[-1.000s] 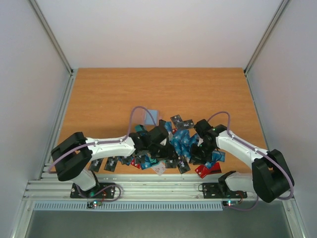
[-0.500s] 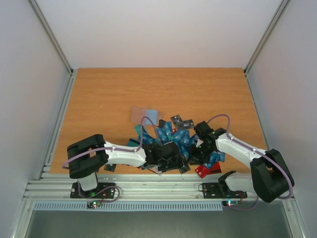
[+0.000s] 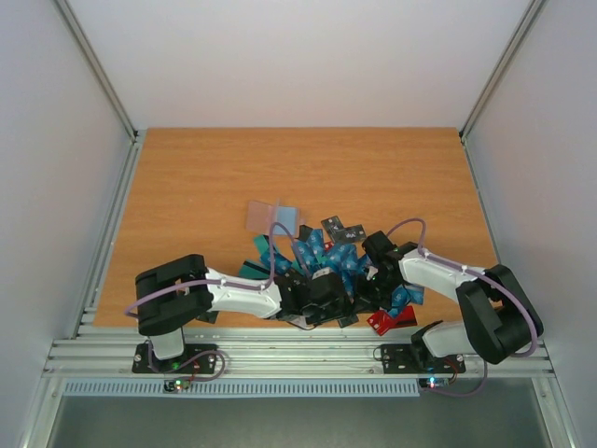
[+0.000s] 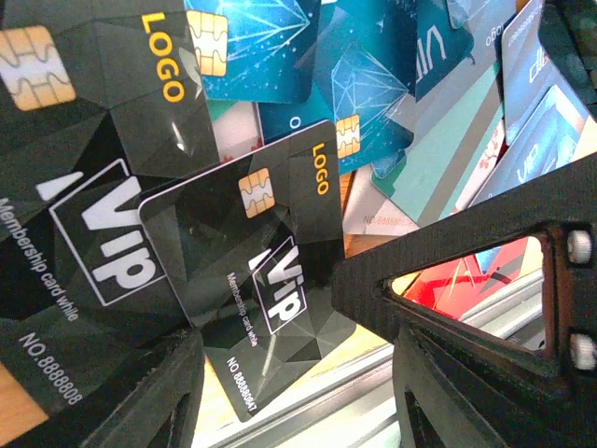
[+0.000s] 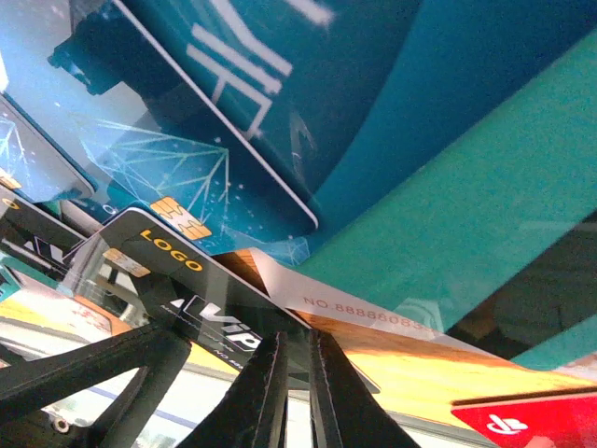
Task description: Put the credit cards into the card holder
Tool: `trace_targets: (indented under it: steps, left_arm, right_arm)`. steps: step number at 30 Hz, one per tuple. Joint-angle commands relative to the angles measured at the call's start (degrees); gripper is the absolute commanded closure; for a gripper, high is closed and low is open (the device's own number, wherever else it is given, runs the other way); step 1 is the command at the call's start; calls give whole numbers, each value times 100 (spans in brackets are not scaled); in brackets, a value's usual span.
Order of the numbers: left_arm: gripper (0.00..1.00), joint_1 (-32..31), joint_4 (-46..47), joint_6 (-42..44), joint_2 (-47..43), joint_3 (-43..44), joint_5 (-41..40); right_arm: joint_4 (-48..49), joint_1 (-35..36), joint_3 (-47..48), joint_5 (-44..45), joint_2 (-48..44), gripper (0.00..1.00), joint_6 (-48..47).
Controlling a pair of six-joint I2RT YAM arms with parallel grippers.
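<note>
Moved since a second ago: left arm, lowered over the heap, forearm now folded low. The right arm has shifted only a little.

Item 1, left gripper (image 4: 264, 306) — jaws apart, set low over the near fringe of the credit cards (image 3: 326, 254). Between the jaws lies a black card (image 4: 247, 252), face up with its chip showing, overlapping other dark cards. Nothing is clamped. Judged purpose: straddling one card to single it out of the pile.

Item 2, right gripper (image 5: 297, 341) — jaws drawn almost together, only a slit left. A dark card's edge and a pale card (image 5: 373, 308) run in under the tips; whether either is pinched cannot be told. Teal and blue cards lie just ahead of it, and a red card (image 5: 522, 415) sits off to one side.

Item 3, card holder (image 3: 262, 215) — flat on the worktop, well beyond the left gripper and just past the far edge of the heap, touched by neither arm. Judged status: filling not under way. The thin cards lie flat and overlapped, so one must be lifted free first.
</note>
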Motion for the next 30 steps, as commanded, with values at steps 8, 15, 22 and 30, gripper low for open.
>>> trace_targets:
  steps: [8,15,22,30]
  left_arm:
    - [40,-181,-545,-235,-60,86,-574]
    - [27,-347,-1805,267,-254,665,-885]
    - [24,-351,-933,395,-328,169,-791]
    - [28,-333,-403,296,-168,-82,-637]
  right_arm:
    - [-166,20,-99,143,-168,90,-36]
    - [53,15,-172,-206,-229,84,-53]
    - [579,19,-343,-669,93,84,37]
    - [757,21,-443,-795,275,85,57]
